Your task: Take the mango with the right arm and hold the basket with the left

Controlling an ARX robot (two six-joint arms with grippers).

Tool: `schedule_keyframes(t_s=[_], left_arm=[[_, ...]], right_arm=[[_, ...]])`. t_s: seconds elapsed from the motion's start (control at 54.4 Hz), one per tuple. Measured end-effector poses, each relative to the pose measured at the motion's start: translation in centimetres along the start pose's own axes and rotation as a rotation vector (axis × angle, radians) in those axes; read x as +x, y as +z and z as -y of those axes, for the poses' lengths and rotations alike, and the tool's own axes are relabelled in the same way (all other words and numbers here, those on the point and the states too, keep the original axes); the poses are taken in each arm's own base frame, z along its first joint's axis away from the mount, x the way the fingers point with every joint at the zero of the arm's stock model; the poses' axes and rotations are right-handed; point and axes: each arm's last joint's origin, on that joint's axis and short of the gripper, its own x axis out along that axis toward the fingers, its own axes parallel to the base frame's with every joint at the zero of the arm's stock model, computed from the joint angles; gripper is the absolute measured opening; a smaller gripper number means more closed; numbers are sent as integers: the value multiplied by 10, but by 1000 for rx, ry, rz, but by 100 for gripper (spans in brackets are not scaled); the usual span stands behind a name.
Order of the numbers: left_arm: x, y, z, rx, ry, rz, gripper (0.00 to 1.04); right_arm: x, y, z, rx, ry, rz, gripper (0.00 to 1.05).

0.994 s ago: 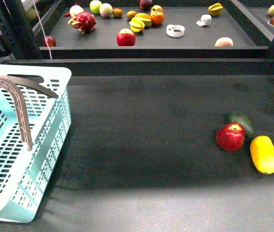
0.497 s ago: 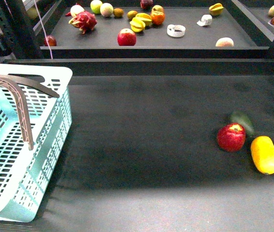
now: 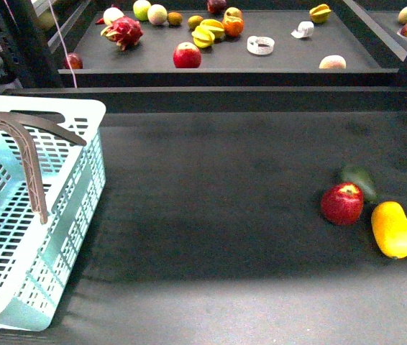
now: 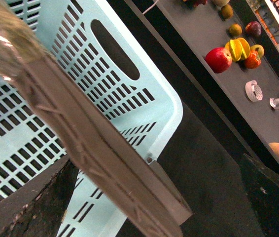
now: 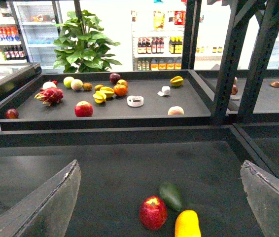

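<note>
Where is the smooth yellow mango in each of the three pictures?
Front view: the smooth yellow-orange mango lies near the right edge, beside the round red apple.
Left wrist view: not in it.
Right wrist view: the mango lies beside the same apple, nearest the camera.
Shared landmark: the white ring on the far shelf, in all three.

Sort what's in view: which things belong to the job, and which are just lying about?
Job: mango, basket.
Lying about: red apple, dark green fruit; on the back shelf, dragon fruit, second apple, tape roll, other fruit.
</note>
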Motion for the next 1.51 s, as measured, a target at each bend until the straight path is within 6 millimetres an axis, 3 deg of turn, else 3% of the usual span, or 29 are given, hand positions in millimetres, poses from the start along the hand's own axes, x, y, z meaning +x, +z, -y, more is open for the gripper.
schedule_keyframes(t_s=[0.147,0.294,0.699,0.883,1.104,1.251,1.509], left_arm=[[29,-6,5,-27,21,-24,97],[40,-11,3,-42,49,-37,96],[42,-13,-6,-150,68,-56,29],[26,-17,-6,-130,7,-111,6],[-13,-29,16,42,-208,-186,6],[-49,-43,43,253,-416,-210,6],[-86,-75,60,469,-596,-229,6]], right_arm=[[0,0,0,0,0,0,97],[0,0,0,0,0,0,97],[0,0,0,0,0,0,97],[0,0,0,0,0,0,97],[0,0,0,0,0,0,97],[0,0,0,0,0,0,97],[0,0,0,0,0,0,97]])
